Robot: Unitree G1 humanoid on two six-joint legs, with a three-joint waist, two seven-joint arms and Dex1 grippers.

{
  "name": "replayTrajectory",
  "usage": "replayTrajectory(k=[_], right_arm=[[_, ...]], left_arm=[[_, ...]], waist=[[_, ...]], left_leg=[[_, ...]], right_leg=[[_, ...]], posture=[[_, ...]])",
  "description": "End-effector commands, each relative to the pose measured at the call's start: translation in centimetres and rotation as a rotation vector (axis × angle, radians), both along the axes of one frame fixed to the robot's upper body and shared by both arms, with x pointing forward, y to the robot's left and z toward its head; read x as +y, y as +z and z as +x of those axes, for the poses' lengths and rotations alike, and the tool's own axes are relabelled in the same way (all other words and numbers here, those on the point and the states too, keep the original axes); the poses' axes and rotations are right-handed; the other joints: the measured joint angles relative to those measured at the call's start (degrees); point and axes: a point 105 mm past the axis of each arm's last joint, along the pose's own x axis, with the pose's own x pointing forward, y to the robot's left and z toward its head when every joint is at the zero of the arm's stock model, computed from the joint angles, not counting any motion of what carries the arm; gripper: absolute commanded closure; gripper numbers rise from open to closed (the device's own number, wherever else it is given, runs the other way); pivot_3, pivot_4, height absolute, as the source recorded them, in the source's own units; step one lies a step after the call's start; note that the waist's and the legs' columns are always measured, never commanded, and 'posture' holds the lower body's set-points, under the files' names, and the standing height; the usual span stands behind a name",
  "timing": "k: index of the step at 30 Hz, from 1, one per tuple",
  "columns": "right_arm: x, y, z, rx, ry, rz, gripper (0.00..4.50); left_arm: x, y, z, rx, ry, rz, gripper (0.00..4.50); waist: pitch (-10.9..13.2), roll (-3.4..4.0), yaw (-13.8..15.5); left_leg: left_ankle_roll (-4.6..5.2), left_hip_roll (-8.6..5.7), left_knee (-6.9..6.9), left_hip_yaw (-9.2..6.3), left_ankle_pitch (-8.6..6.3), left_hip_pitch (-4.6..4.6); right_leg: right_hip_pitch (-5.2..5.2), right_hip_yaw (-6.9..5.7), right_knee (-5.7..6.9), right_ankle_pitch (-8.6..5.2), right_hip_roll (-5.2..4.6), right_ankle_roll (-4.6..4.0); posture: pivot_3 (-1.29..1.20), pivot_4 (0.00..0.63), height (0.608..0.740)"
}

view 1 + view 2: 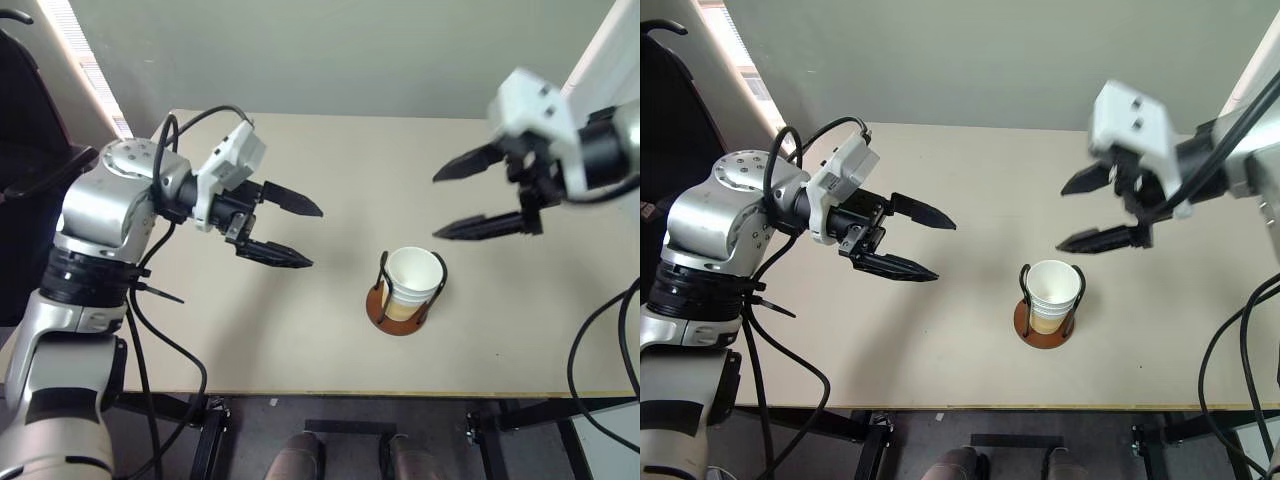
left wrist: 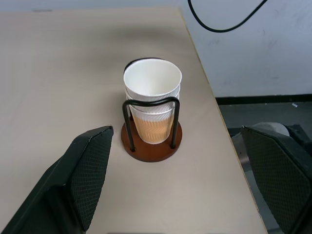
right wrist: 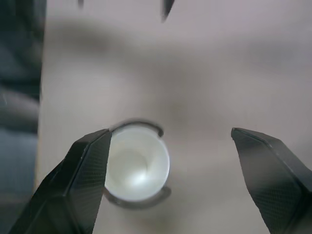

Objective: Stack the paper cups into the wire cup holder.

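The paper cups [image 1: 412, 283] stand nested inside the wire cup holder [image 1: 379, 305], upright on the beige table near its front edge. Their white rims rise above the black wire loops, and the tan side shows low down in the left wrist view [image 2: 152, 127]. My left gripper [image 1: 300, 234] hovers to the left of the stack, open and empty, pointing toward it. Up and to the right of the cups hangs my right gripper [image 1: 445, 200], open with nothing between its fingers. The right wrist view looks down into the top cup [image 3: 134, 168].
The beige table [image 1: 300, 330] has its front edge just below the holder, and that edge also shows in the left wrist view. A dark chair [image 1: 25, 110] stands at far left. Black cables hang by both arms.
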Motion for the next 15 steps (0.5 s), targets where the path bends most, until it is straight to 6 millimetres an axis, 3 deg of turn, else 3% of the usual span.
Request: replayTrajectory(k=[1,4,8,15], right_arm=[[-2.4,1.7,0.3,-0.048,-0.111,0.110,0.39],[-3.8,1.2,1.4,-0.065,-0.190,0.141,0.39],[-8.2,-2.1,4.1,-0.117,-0.398,0.091,0.39],[-10.7,-6.5,4.4,-0.099,-0.573,0.172,0.39]], left_arm=[[1.0,1.5,0.5,-0.047,0.072,-0.059,0.00],[2.0,2.1,2.0,-0.076,0.181,-0.108,0.00],[3.9,3.3,3.1,-0.118,0.339,-0.191,0.00],[6.5,2.0,3.4,-0.072,0.509,-0.256,0.00]], waist=[[0.0,0.00,0.1],[0.0,0.00,0.0],[0.0,-0.04,0.1],[0.0,0.02,0.1]], left_leg=[[-0.01,0.00,-0.02,-0.02,0.00,0.01],[-0.02,0.00,-0.02,-0.02,0.00,0.07],[-0.09,0.02,-0.07,-0.09,0.05,0.11],[-0.18,0.02,-0.41,0.03,0.12,0.18]], right_leg=[[0.00,-0.01,0.00,-0.01,0.00,-0.01],[0.05,0.00,0.01,0.02,-0.01,0.04],[0.05,-0.06,0.06,0.26,0.01,0.43],[-0.02,0.00,0.01,0.36,0.00,0.62]], posture=[[0.00,0.150,0.740],[0.00,0.150,0.740],[0.00,0.150,0.740],[0.00,0.150,0.740]])
